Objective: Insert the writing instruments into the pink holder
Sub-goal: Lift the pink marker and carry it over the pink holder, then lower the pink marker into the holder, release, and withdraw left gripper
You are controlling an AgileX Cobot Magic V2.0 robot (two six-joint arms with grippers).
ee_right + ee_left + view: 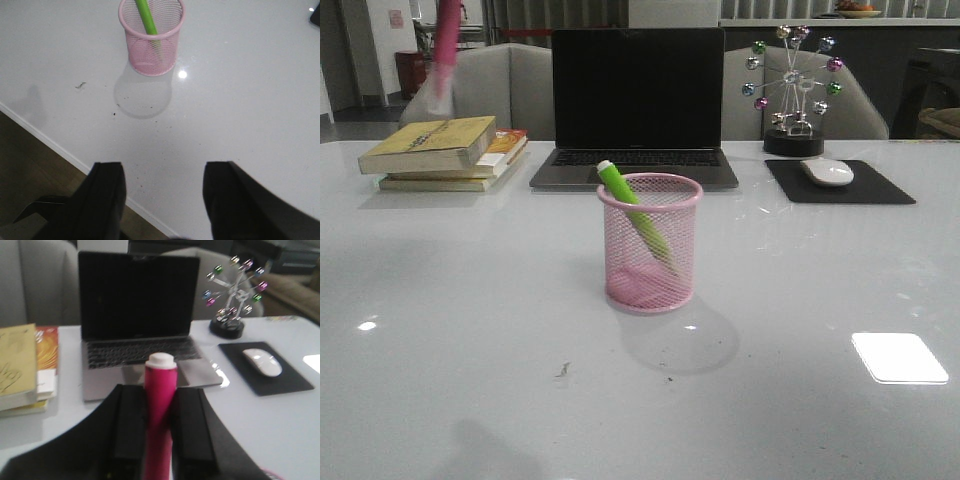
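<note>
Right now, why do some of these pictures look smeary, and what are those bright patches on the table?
Front view: the pink marker is a motion-blurred streak; ceiling light glares off the glossy table. Left wrist view: soft focus throughout. Right wrist view: sharp, with the pink holder casting a round shadow.

Left gripper [159,427] clamped on pink-magenta marker [160,415], black fingers [130,425] pressing both sides of barrel. Marker upright between them, whitish end [161,360] poking clear above. Beyond it, open laptop [137,335] on white desk [280,420], screen dark. Stack of books [22,370] at one side of laptop, yellow cover on top. Other side: black mouse pad [295,382] with white mouse [262,361] on it. Behind pad, ferris-wheel ornament [232,295] with coloured balls on black base. View slightly blurred.
</note>
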